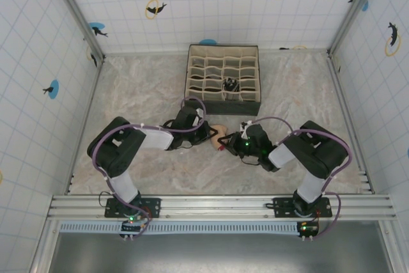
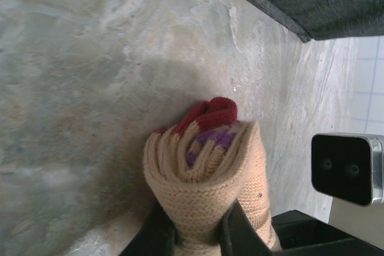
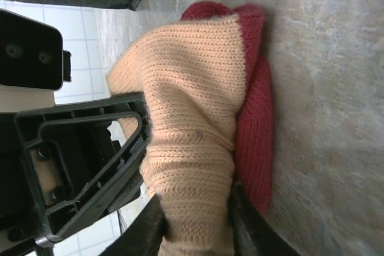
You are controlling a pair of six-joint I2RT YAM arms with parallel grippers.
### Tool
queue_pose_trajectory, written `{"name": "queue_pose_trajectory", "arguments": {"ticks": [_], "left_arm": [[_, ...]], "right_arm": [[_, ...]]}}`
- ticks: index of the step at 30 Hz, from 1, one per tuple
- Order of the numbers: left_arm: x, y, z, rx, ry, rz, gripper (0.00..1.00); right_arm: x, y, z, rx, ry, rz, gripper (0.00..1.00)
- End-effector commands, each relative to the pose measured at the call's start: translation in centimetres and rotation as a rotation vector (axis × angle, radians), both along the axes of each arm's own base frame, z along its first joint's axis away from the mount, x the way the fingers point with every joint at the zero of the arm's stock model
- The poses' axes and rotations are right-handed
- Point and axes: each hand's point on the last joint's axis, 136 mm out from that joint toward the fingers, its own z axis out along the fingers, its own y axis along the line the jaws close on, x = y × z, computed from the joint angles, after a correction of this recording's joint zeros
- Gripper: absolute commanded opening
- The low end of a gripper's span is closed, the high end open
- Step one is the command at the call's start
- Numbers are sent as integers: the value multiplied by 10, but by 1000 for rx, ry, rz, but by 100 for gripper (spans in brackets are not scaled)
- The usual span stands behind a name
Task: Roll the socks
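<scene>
Left gripper: is clamping one end of the peach sock. Both fingers are pressing into the knit, so the jaws are closed on fabric, not on air.
Why held so: judging by the coiled layers showing at the free end, this pinch is keeping the roll from springing open.
Right gripper: is opening around the same sock from the opposite side, with peach knit bunching and narrowing between its fingers. It looks like a grip being released.
Why two claws: one is likely anchoring the bundle while the other is working the dark red cuff over it. That is a judgement.
Peach sock: is lying on the table near the middle, between the two arms, rolled into a short fat bundle. Dark red and purple are peeking from its core, and the red cuff is folding along the side touching the table.
Striped sock: is sitting in a compartment of the organizer box, apart from the work.
Organizer box: is standing just behind the grippers, probably waiting to take the finished roll.
Risk: the roll may be slackening if either pinch eases.
</scene>
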Motion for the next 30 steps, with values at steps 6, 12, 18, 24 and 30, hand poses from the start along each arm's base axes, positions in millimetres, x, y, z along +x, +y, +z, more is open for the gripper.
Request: {"name": "queue_pose_trajectory", "arguments": {"ticks": [6, 12, 18, 24, 30], "left_arm": [[-28, 14, -38, 226, 57, -217, 0], [-37, 14, -43, 218, 70, -306, 0], [-36, 12, -41, 207, 67, -334, 0], [-33, 10, -44, 207, 77, -323, 0], [-34, 10, -46, 200, 85, -313, 0]], "right_arm": [[-25, -32, -23, -318, 52, 100, 47], [-12, -41, -4, -436, -31, 131, 73], [-5, -46, -6, -431, -32, 144, 75], [-9, -27, -18, -352, 24, 215, 68], [-23, -13, -32, -283, 76, 246, 62]]}}
